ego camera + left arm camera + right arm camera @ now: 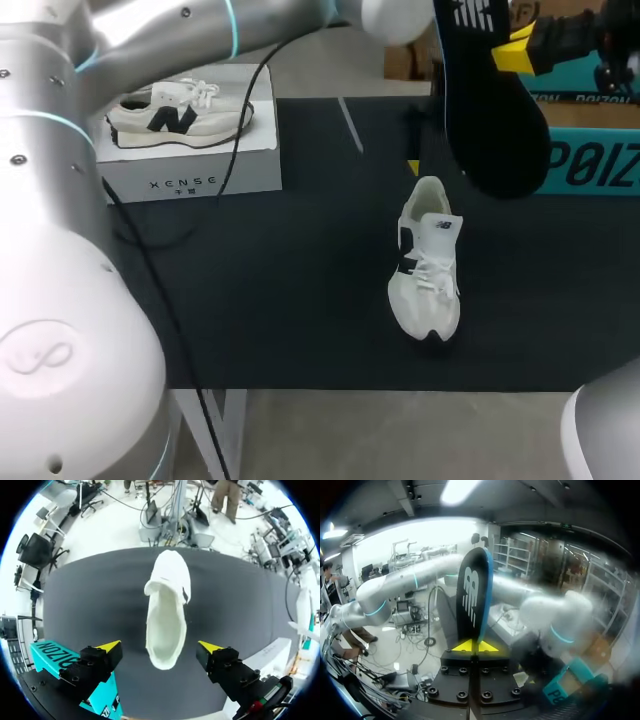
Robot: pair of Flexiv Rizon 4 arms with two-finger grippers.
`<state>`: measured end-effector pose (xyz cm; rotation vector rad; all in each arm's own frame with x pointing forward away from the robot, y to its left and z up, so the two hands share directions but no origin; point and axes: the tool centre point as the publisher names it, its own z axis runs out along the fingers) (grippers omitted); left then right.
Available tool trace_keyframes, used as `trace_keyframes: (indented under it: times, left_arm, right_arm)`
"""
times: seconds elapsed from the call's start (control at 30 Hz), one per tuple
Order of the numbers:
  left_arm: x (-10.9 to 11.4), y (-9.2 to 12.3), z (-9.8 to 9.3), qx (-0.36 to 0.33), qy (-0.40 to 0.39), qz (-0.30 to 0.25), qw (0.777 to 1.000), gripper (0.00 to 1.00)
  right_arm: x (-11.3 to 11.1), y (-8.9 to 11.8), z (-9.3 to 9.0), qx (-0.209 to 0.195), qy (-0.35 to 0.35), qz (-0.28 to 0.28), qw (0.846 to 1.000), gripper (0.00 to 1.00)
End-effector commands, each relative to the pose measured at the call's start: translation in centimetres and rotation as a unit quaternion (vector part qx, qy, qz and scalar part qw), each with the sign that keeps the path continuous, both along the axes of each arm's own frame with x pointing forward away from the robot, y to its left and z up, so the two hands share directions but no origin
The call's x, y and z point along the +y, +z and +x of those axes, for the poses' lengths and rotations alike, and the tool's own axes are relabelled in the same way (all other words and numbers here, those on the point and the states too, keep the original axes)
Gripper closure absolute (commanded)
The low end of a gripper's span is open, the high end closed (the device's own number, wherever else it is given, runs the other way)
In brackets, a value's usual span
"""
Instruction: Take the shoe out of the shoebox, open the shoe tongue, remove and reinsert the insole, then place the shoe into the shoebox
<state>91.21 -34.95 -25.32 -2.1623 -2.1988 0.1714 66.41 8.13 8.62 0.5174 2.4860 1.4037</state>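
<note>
A white shoe (pixel 425 265) with a dark side logo lies on the black table mat, toe toward the front edge. In the left wrist view the white shoe (pixel 165 615) is seen from above, its inside showing pale. My left gripper (pixel 160 647) hangs open over its heel, and neither finger touches it. My right gripper (pixel 475 646) is shut on the side edge of a black insole (pixel 472 595). In the head view the black insole (pixel 490 100) hangs high above the table's right side from my right gripper (pixel 515 48).
A white box (pixel 190 165) at the back left carries a second white shoe (pixel 180 115). A teal shoebox (pixel 590 150) stands at the back right, close behind the insole. The teal shoebox (pixel 55 657) lies beside my left gripper. A black cable (pixel 150 260) trails across the left of the mat.
</note>
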Motion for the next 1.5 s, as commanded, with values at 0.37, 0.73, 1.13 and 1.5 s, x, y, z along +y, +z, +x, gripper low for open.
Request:
trace_keyframes:
  times: [0.37, 0.73, 1.13, 1.5]
  left_arm:
    - [6.2, 1.6, -1.5, -0.047, 0.066, -0.257, 0.963, 0.00]
    - [6.2, 1.6, -1.5, -0.047, 0.066, -0.257, 0.963, 0.00]
    - [5.7, 5.4, -3.3, -0.088, 0.017, -0.404, 0.910, 0.00]
    - [7.1, 5.6, -5.5, -0.072, -0.046, -0.617, 0.782, 0.00]
  right_arm:
    - [0.2, 0.1, 0.3, 0.002, 0.000, -0.002, 1.000, 1.00]
    - [0.2, 0.1, 0.3, 0.002, 0.000, -0.002, 1.000, 1.00]
    - [0.2, 0.1, 0.3, 0.002, 0.000, -0.002, 1.000, 1.00]
    - [0.2, 0.1, 0.3, 0.002, 0.000, -0.002, 1.000, 1.00]
